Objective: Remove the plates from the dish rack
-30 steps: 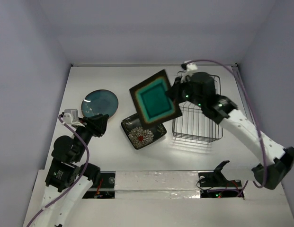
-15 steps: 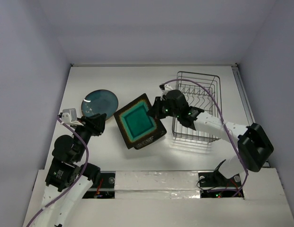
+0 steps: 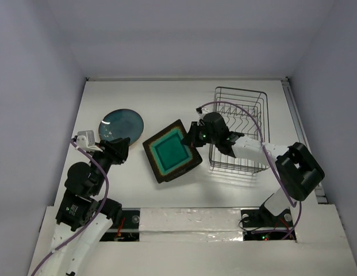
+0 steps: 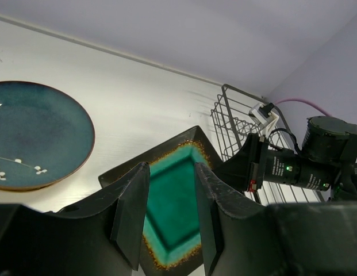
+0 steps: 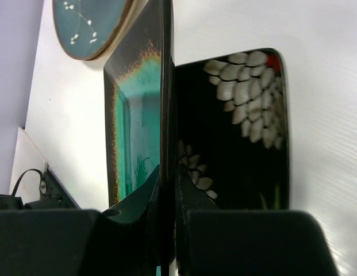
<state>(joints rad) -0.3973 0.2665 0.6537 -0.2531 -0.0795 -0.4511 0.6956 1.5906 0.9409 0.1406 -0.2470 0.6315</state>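
The right end effector (image 3: 194, 135) is clamped on the square teal plate (image 3: 169, 152), just left of the dish rack (image 3: 253, 98) (right over the flowered plate (image 5: 241, 132)). The left end effector (image 4: 167, 218) is apart and empty.

table (image 3: 167, 98): white | on it: round teal plate (image 3: 121, 125); flowered square plate (image 5: 235, 144); wire dish rack (image 3: 244, 109)

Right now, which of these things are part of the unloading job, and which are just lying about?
Part of the job:
- square teal plate, gripped by the right pincer
- flowered plate under it
- round teal plate
- dish rack

Just there:
- left pincer, open and empty
- purple cable
- white table
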